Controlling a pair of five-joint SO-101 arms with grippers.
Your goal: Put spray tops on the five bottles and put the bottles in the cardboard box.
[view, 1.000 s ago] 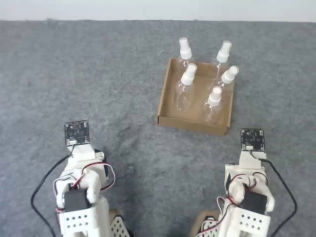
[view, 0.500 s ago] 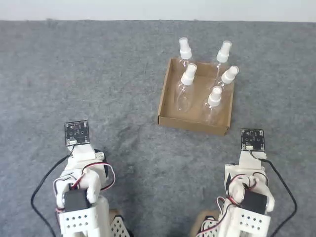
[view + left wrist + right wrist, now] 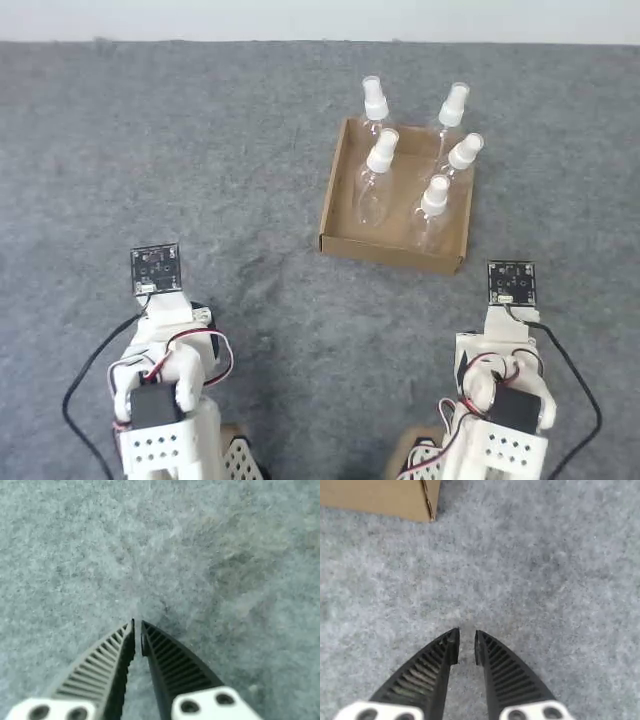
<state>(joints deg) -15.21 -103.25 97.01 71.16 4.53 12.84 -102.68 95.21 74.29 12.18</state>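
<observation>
**Up at the far end of the table: all five bottles in the box, both arms down near me**

Over on the far right side of the grey carpet (image 3: 200, 150) sits the cardboard box (image 3: 390, 251), and all five bottles stand upright in it, each with a white spray top on. Going by the high view, that's the back-left bottle (image 3: 374, 100) and the back-right bottle (image 3: 454, 104) against the far wall, the middle-left bottle (image 3: 381, 155) and the middle-right bottle (image 3: 465, 151) in front of them, and the front bottle (image 3: 433, 200) closest to the near wall.

Both arms are folded at the near edge, well apart from the box. The left arm (image 3: 165, 370) is off to the side of it. The left gripper (image 3: 137, 625) points down at bare carpet, clenched on nothing, with just a thin sliver between the tips.

The right arm (image 3: 505, 380) is more or less in line with the box's near right corner. The right gripper (image 3: 466, 635) is closed up too and holds nothing, though its gap is a touch wider. From that wrist cam I can see the box corner (image 3: 375, 497) a stretch of carpet away from the tips.

Other than that, I see the black cable (image 3: 85, 390) looping off the left arm and another one (image 3: 570, 375) trailing from the right arm. Both lie by the arm bases, well short of the box.
</observation>
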